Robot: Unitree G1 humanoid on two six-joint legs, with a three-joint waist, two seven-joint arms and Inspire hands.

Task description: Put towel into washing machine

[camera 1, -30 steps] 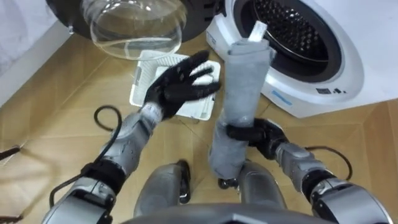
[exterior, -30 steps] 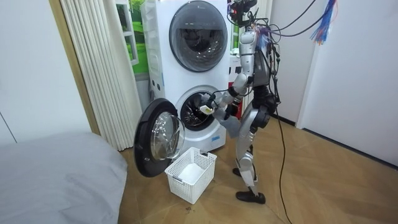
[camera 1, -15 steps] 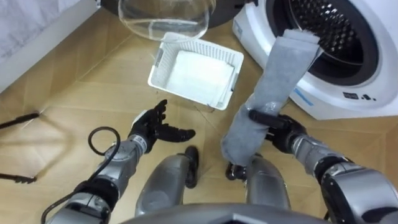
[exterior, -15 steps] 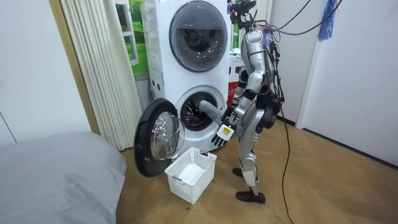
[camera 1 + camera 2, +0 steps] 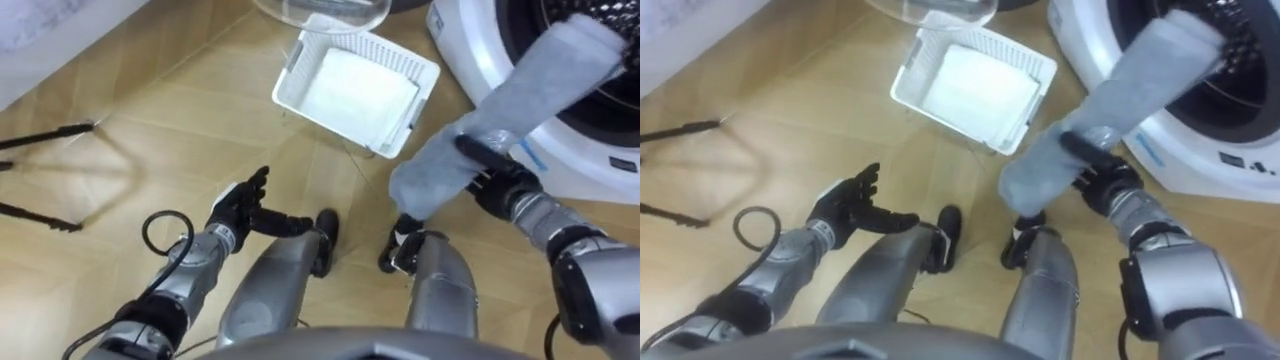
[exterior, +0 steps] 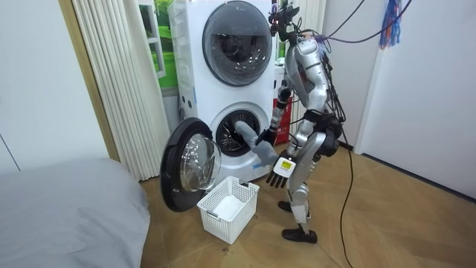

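Observation:
A long grey towel hangs stiffly from my right hand, whose fingers are curled round its lower part. Its upper end reaches into the dark round opening of the lower washing machine. In the room view the towel stretches from my hand toward the drum opening, and I stand upright just beside the machine. My left hand hangs low by my left leg, fingers relaxed and holding nothing; the room view catches it as well.
A white slatted laundry basket with nothing in it sits on the wood floor in front of the machine. The machine's round glass door stands swung open on the room view's left. A second machine is stacked above. A grey bed fills the lower left.
My left hand has dropped from in front of the basket to beside my leg. My right hand has carried the towel's upper end into the drum opening. The head camera has swung.

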